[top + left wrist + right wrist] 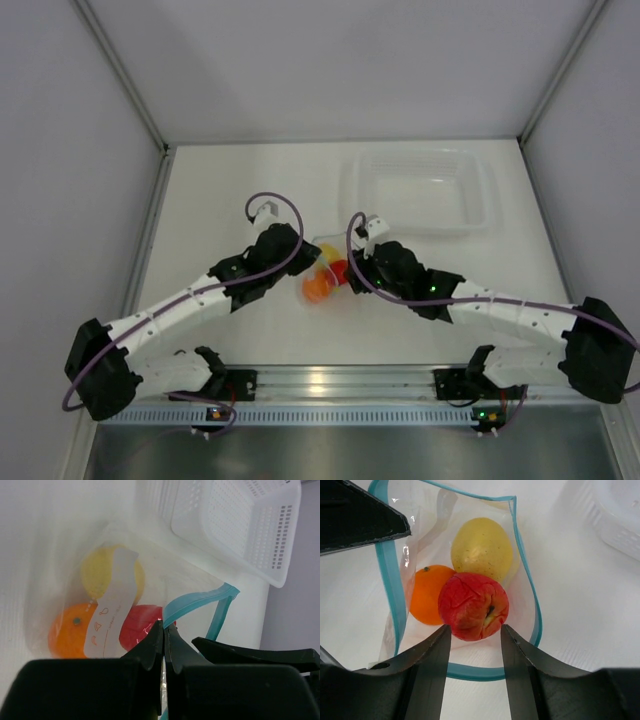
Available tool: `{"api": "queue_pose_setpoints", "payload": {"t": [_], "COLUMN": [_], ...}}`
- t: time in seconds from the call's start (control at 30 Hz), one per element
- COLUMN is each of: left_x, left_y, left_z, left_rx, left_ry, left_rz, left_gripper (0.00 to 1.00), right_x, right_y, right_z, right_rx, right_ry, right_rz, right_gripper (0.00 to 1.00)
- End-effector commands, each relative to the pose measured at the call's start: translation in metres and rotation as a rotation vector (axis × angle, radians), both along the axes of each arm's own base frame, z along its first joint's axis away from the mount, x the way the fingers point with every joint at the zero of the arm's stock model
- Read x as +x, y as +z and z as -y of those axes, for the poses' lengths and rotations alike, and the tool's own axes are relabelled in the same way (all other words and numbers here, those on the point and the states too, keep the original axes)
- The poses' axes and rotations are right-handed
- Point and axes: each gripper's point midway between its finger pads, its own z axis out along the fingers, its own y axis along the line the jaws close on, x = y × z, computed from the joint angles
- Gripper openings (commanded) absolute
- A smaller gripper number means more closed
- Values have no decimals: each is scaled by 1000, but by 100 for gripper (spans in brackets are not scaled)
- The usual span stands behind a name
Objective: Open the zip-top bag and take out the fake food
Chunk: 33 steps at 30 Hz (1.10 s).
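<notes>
With our left gripper [164, 628] pinched shut on the blue rim of the bag [394, 605], our right gripper [474, 629] hangs at the bag's open mouth, jaws apart and empty, the red fruit [472, 602] straight ahead between them, foremost inside the bag.

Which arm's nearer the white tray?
Right. The right gripper sits at the zip-top bag's mouth, just below the tray's near corner; the left gripper pinches the bag farther left.
</notes>
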Motion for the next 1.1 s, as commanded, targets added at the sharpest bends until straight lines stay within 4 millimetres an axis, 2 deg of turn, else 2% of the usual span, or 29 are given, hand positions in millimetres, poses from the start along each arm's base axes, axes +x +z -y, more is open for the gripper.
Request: {"api": "queue_pose_setpoints", "payload": {"t": [0.0,0.1,0.13,0.27,0.3,0.37,0.53,0.73,0.97,1.07], "left_x": [5,7,7,7,6,7,6,6,3,2], "left_y": [-12,-29,-32,-31,-30,-30,-31,-40,-51,-56], "left_z": [-5,-16,-18,-21,-21,-23,-21,-17,-12,-11], "left_rx": [-49,-40,-34,-32,-37,-34,-39,-54,-83,-92], "left_ry": [4,27,31,31,23,23,2,-9,-33,-37], "left_rz": [-19,-40,-44,-37,-38,-36,-43,-60,-86,-95], "left_gripper": [0,0,0,0,0,0,0,0,0,0], "right_x": [0,-1,1,1,3,7,9,19,18,16], "right_y": [10,0,2,0,-7,-4,-11,-36,-37,-38], "right_z": [-10,-21,-25,-39,-41,-45,-50,-47,-67,-75], "right_rx": [-20,-40,-24,-7,-24,-27,-30,-48,45,101], "right_ry": [48,87,92,129,129,123,121,36,65,86], "right_rz": [4,-22,-18,-25,-38,-37,-51,-73,-94,-88], "right_gripper": [46,48,50,51,52,53,56,61,67,67]}}
